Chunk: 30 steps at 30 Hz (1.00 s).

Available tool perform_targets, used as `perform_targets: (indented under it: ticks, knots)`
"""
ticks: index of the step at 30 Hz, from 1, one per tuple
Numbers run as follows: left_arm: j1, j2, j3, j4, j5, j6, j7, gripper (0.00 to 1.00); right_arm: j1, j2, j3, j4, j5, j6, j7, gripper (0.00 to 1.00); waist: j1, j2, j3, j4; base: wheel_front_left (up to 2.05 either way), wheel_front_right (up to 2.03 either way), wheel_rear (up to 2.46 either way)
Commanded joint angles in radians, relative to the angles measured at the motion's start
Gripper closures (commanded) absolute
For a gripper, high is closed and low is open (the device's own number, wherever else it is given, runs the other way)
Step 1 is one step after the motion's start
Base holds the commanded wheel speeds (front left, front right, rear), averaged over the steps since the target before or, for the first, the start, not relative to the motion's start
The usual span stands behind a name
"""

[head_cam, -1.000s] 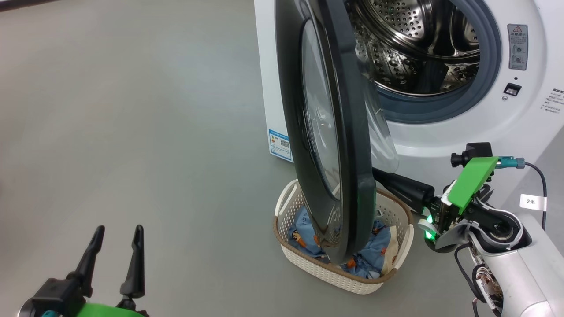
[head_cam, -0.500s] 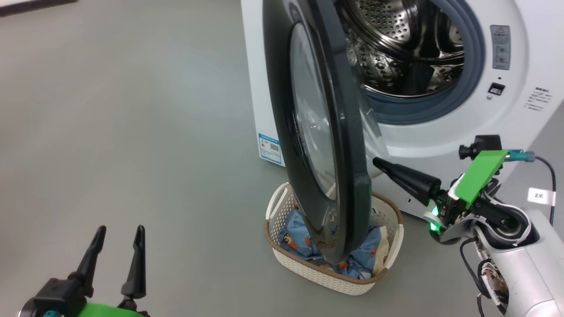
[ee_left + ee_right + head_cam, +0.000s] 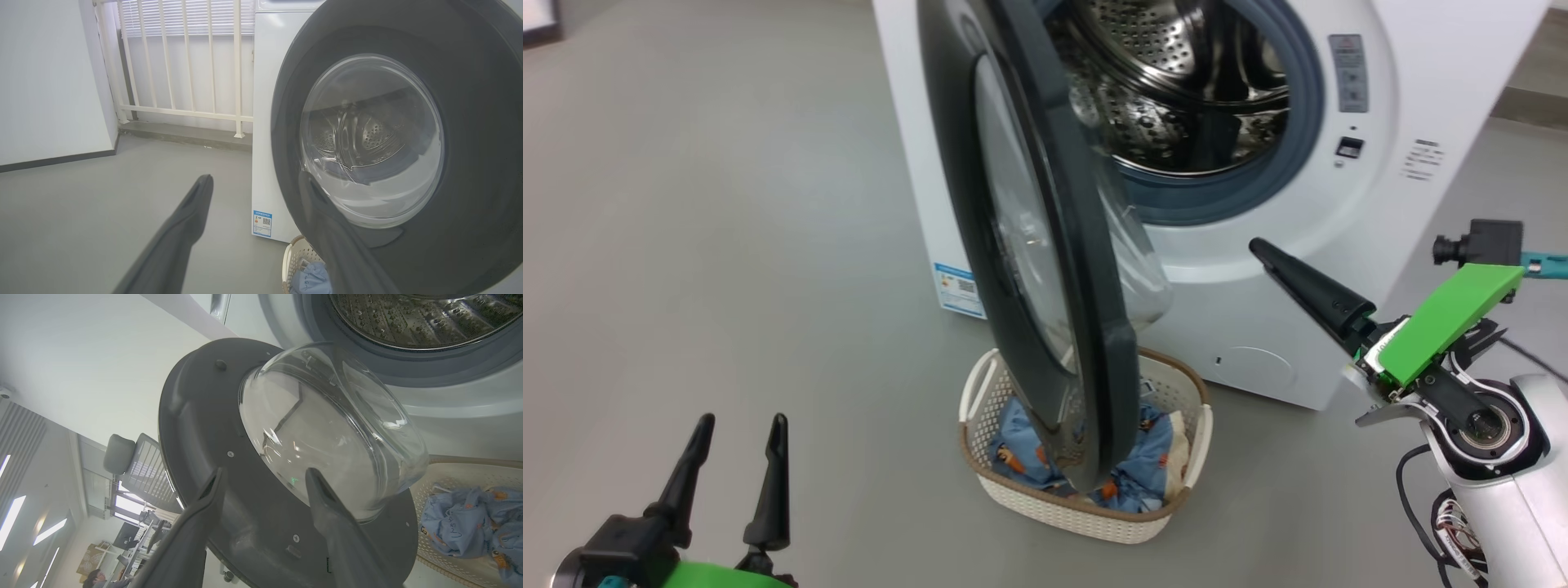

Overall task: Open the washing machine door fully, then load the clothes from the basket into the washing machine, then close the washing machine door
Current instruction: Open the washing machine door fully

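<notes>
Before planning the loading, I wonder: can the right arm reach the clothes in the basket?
Probably yes, but tightly: the washing machine door hangs over the basket, yet clothes lie uncovered on the side of the open right gripper.

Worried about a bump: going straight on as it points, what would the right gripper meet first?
The right gripper would likely meet the washing machine door, near its glass bowl; depth is unclear.

I seem to be working in an office-type test room, not a home: the washing machine [image 3: 1258, 327] stands on a plain grey floor [image 3: 727, 204] by a white railing [image 3: 184, 61], and the right wrist view catches an office chair [image 3: 135, 465], ceiling strip lights [image 3: 12, 514] and a person [image 3: 98, 577] far off.
</notes>
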Motion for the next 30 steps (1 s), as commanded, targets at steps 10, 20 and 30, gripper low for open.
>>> perform_targets:
  ticks: [10, 20, 30]
  knots:
    - [-0.006, 0.021, 0.045, -0.048, 0.003, 0.001, -0.006, 0.0, 0.035, -0.09, 0.116, -0.145, -0.179, 0.006, -0.253, 0.0, 0.0, 0.0, 0.004, -0.167, 0.0, 0.0, 0.0]
    - [0.007, 0.002, 0.074, -0.069, 0.009, 0.001, -0.006, 0.0, 0.081, -0.187, 0.198, -0.2, -0.329, 0.006, -0.49, 0.0, 0.0, 0.0, 0.01, -0.263, 0.0, 0.0, 0.0]
    - [0.016, 0.0, 0.092, -0.098, 0.012, 0.001, -0.006, 0.0, 0.163, -0.218, 0.221, -0.215, -0.461, 0.006, -0.67, 0.0, 0.0, 0.0, 0.019, -0.333, 0.0, 0.0, 0.0]
